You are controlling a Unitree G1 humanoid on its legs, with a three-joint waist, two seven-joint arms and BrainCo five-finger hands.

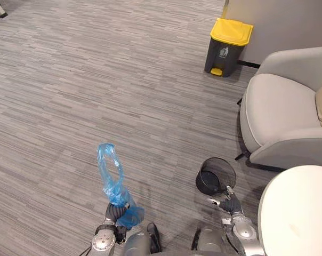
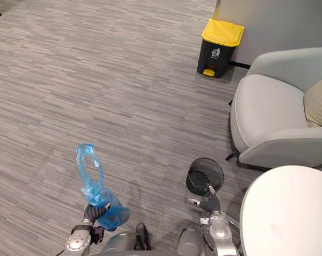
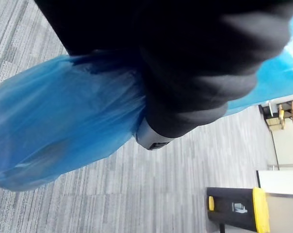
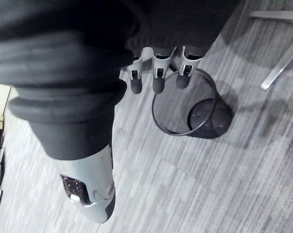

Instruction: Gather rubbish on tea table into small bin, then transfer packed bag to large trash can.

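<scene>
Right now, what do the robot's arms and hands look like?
The left arm and right arm are shiny silver-grey with rounded joints. The left hand and right hand each wear a dark ribbed cover, like a crinkly black sleeve, over the wrist and back. The right hand's fingers are silver with dark rounded tips, in a row.

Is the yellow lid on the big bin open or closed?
Closed: the yellow lid sits flat on the dark trash can, no gap showing.
</scene>
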